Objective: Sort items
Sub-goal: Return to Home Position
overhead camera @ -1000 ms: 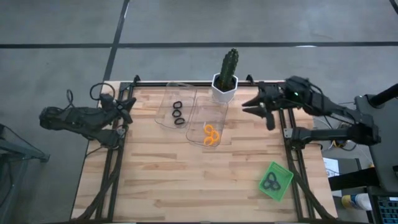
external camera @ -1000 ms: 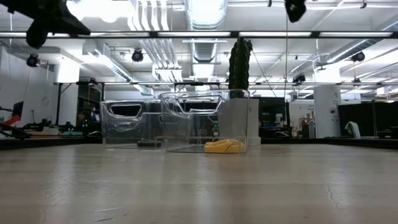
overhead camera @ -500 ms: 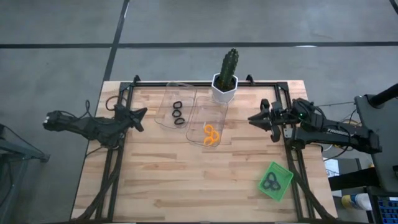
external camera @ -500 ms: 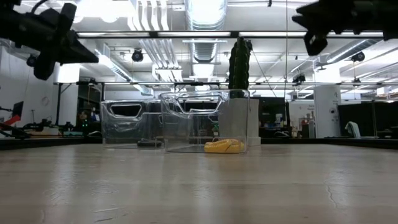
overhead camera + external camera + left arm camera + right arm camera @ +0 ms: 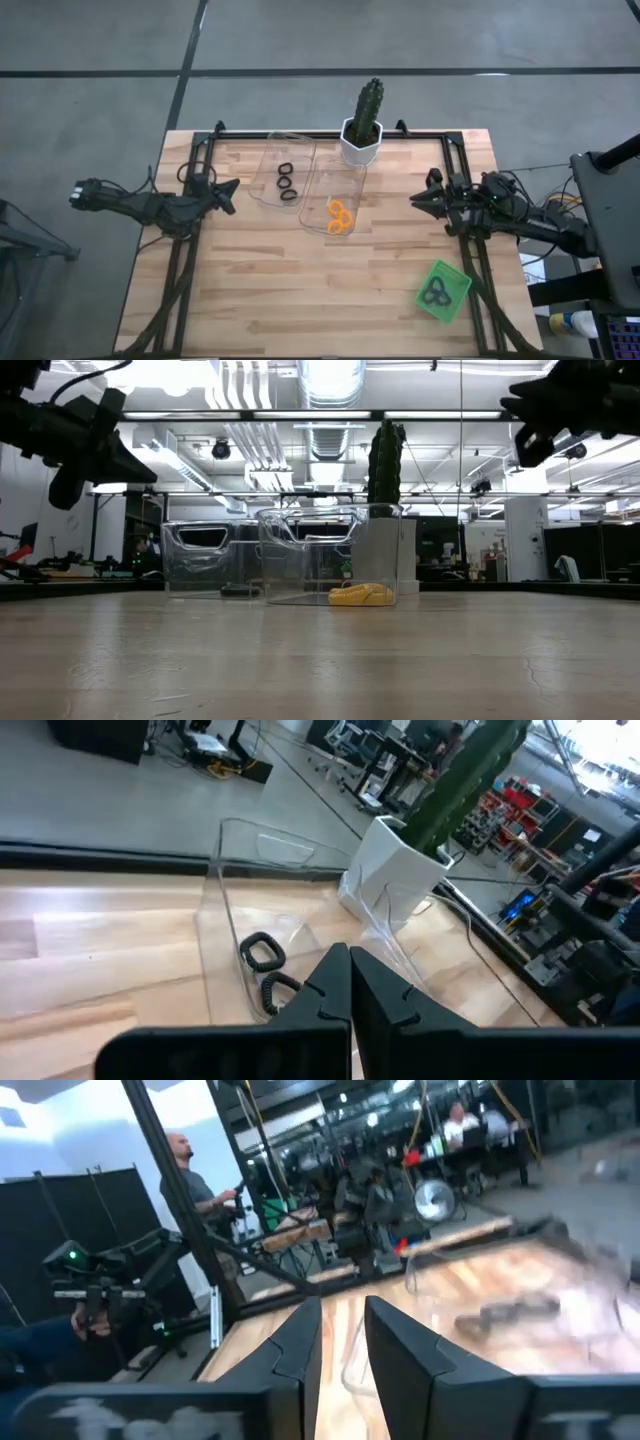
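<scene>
Three thin black ring-shaped loops (image 5: 286,181) lie in the left clear plastic tray (image 5: 270,152). A cluster of orange loops (image 5: 340,216) sits in the right clear plastic tray (image 5: 342,180) just beside it. A few dark loops (image 5: 434,292) rest in the green square tray (image 5: 455,285), bunched together, near the wooden tabletop's (image 5: 300,290) right edge. The left gripper (image 5: 228,188) hangs over the left edge, fingers pressed together on nothing. The right gripper (image 5: 420,192) hangs over the right edge, fingers narrowly parted and empty.
</scene>
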